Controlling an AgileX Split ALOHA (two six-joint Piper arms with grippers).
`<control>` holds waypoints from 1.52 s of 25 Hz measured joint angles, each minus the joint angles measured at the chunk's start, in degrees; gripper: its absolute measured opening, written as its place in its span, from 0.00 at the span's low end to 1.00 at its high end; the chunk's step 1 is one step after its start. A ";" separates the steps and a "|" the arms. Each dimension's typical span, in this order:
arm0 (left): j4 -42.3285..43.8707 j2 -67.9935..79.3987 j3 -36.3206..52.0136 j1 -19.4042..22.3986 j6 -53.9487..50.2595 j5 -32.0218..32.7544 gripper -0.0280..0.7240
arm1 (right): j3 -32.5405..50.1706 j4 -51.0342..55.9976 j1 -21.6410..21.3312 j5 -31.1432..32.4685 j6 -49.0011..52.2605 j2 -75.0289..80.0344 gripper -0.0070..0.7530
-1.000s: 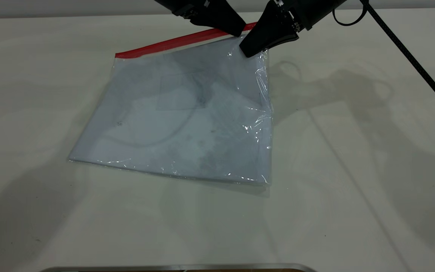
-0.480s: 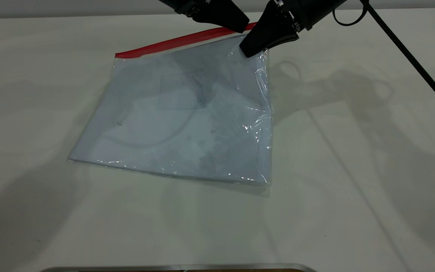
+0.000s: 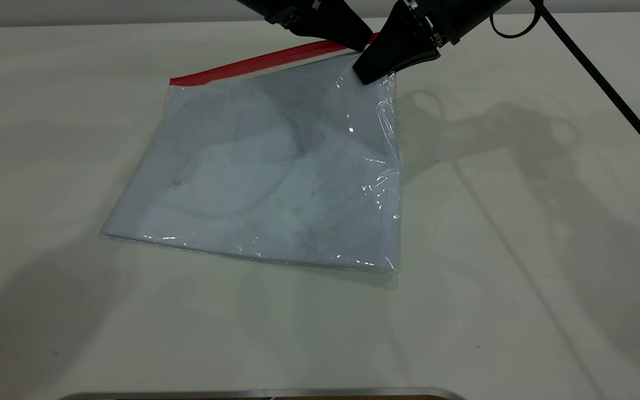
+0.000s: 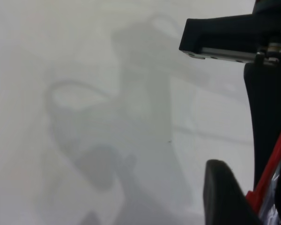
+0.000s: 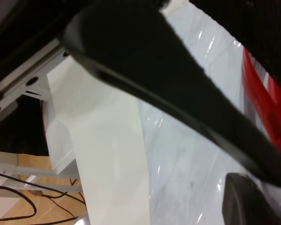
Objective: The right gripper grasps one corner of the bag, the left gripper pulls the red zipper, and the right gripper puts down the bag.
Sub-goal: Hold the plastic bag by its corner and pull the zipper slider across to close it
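White tabletop [image 3: 520, 250] fills the exterior view, and the bag [image 3: 275, 172], a flat clear document pouch with white paper inside, is laid across the middle of the frame, with its far right corner raised. The red zipper [image 3: 253, 64] is seen along the bag's far edge, running from left of centre toward the upper middle. At the right end of that strip, the corner of the bag [image 3: 378, 83] is pinched between the closed jaws of the right gripper [image 3: 365, 74], which enters from the upper right with a looped black cable [image 3: 511, 25] behind it. Just to its left, the left gripper [image 3: 361, 43] is set at the red strip; whether its jaws are closed on the slider cannot be told, since the tips are hidden in every view.

The zipper pull is judged to be at hand. For it to go well, the corner should be kept taut and lifted, the slider should be fully nipped, and the pull should be drawn straight along the red strip toward the left of the frame, without twisting the plastic.
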 joint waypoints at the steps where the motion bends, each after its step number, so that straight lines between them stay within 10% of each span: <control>1: 0.00 0.00 0.00 0.00 0.00 -0.08 0.42 | 0.00 0.00 0.00 0.00 0.00 0.00 0.05; 17: 0.01 0.00 0.00 0.00 0.93 -0.58 0.12 | 0.00 -0.12 -0.28 0.00 0.00 0.00 0.05; 38: -2.09 0.00 -0.03 -0.55 6.72 -5.92 0.11 | 0.00 1.40 -4.62 0.56 -0.18 -0.25 0.05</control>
